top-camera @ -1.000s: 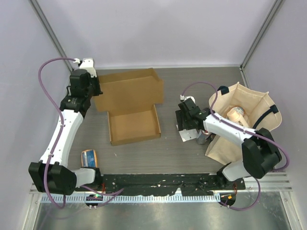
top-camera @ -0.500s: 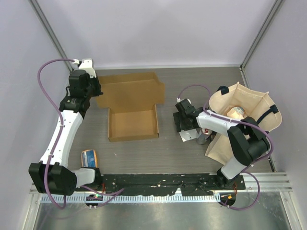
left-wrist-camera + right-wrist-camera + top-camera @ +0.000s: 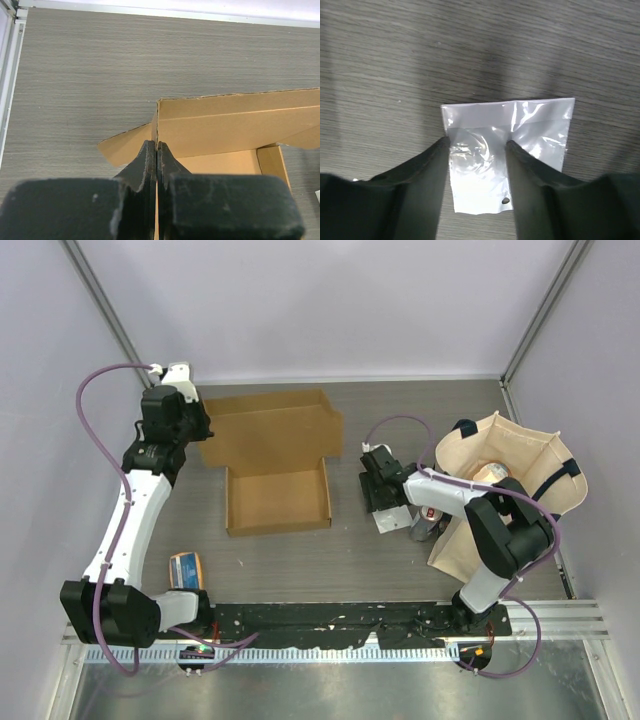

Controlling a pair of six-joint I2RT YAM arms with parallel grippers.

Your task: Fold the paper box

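The paper box [image 3: 278, 498] is brown cardboard, a shallow open tray with its wide lid panel [image 3: 270, 430] raised behind it. My left gripper [image 3: 196, 426] is at the lid's left end. In the left wrist view it [image 3: 157, 144] is shut on a thin upright edge of the paper box [image 3: 225, 125]. My right gripper [image 3: 381, 498] hovers right of the box, apart from it. In the right wrist view it [image 3: 477, 143] stands open, its fingers straddling a clear plastic bag [image 3: 535, 127] that lies flat on the table.
A beige tote bag [image 3: 530, 455] with dark handles stands at the right, a pale round item [image 3: 491, 476] inside it. A small orange-and-blue packet [image 3: 186, 569] lies near the left arm's base. A silvery item [image 3: 425, 526] lies beside the tote.
The box tray has swung from slightly tilted to square with the table. My right gripper has moved a little left over the plastic bag, and its jaws have narrowed somewhat.
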